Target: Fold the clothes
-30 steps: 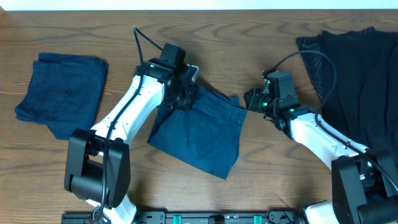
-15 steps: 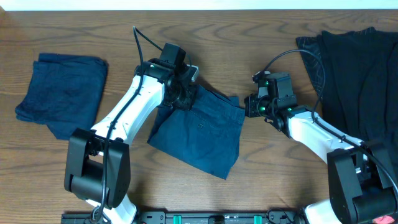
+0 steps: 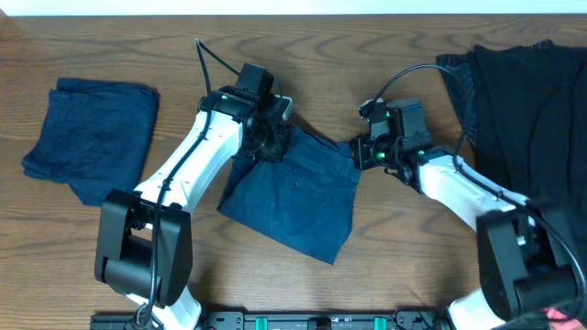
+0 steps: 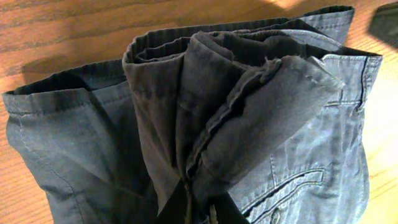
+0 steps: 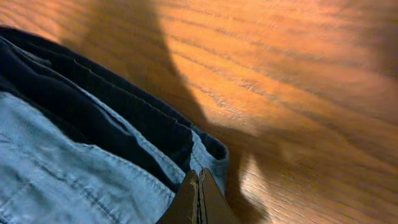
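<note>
White links [image 3: 188, 160], black joints [image 3: 253, 82], cables [image 3: 207, 57]; green lights [image 3: 378, 157]; dark right tool [image 5: 199, 198].

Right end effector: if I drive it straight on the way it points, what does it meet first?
The right end effector would most likely meet the near corner of the blue shorts, which lies right ahead of its tips in the wrist view. Whether it would catch the cloth or skim over it is unclear.
</note>
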Controlling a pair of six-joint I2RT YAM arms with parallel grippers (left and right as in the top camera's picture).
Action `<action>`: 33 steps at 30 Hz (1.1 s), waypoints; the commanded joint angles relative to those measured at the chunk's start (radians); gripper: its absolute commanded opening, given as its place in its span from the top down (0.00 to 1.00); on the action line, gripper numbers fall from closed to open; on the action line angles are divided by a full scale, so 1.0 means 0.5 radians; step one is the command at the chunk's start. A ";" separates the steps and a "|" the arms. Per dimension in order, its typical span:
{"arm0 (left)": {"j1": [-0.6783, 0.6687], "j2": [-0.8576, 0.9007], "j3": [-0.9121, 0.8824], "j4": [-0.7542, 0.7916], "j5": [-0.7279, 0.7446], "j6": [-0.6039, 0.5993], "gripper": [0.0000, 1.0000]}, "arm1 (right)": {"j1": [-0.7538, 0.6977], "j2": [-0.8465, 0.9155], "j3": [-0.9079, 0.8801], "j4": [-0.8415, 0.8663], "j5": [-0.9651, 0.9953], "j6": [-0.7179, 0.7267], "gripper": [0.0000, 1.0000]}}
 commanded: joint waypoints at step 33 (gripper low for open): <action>0.011 -0.005 -0.011 -0.032 -0.484 -0.377 0.94 | -0.031 0.407 0.152 -0.092 0.101 0.064 0.99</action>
